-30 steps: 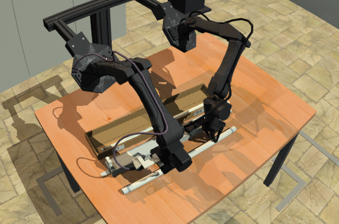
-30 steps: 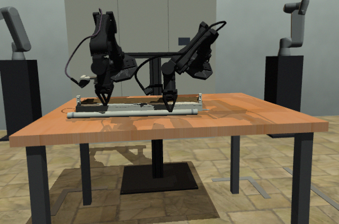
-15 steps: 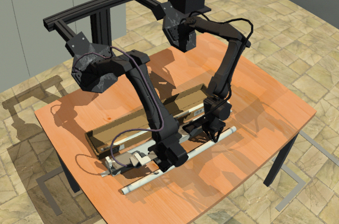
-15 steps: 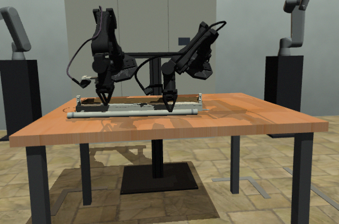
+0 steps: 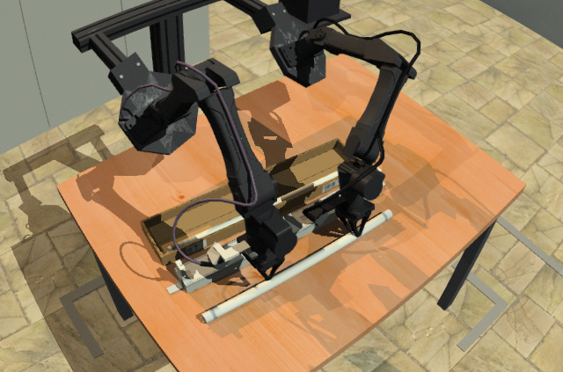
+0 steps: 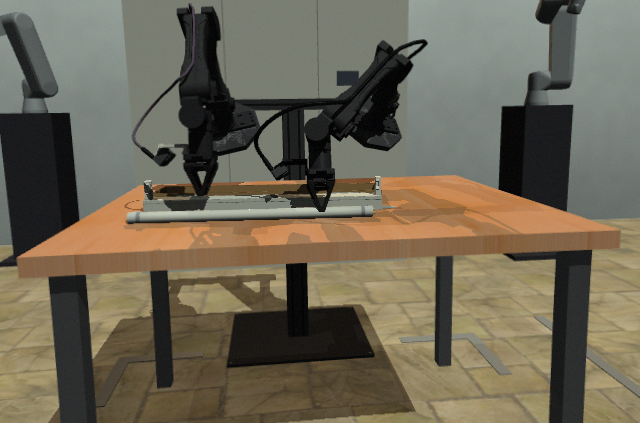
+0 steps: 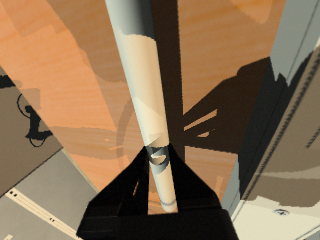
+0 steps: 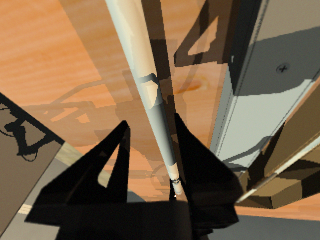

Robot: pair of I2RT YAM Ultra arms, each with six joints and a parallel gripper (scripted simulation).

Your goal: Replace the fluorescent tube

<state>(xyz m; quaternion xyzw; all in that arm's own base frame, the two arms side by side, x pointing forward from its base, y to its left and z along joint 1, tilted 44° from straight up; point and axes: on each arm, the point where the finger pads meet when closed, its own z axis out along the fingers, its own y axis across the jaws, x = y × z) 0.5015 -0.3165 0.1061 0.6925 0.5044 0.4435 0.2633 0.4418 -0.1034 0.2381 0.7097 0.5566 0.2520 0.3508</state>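
Here, left tool (image 5: 358, 235) (image 6: 321, 210) (image 7: 158, 146) clamps the pale, grey-banded tube (image 5: 309, 258) (image 6: 248, 214) (image 7: 142, 85) (image 8: 135, 45); right tool (image 5: 269, 278) (image 6: 202, 194) (image 8: 151, 120) gapes.

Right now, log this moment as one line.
left claw: shut on white tube | right claw: open, above tube | white tube: beside light fixture

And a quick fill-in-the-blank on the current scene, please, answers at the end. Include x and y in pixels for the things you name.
The left gripper (image 5: 356, 233) (image 6: 321, 209) (image 7: 158, 148) is shut on the long white ____.
The right gripper (image 5: 269, 277) (image 6: 201, 193) (image 8: 150, 121) is not shut but ____.
The light fixture (image 5: 208, 278) (image 6: 170, 205) (image 7: 296, 30) (image 8: 245, 120) sits between that held piece and the brown ____.

Missing: tube (image 5: 318, 254) (image 6: 232, 215) (image 7: 140, 80) (image 8: 162, 120); open; carton (image 5: 157, 244) (image 6: 232, 188) (image 8: 280, 187).
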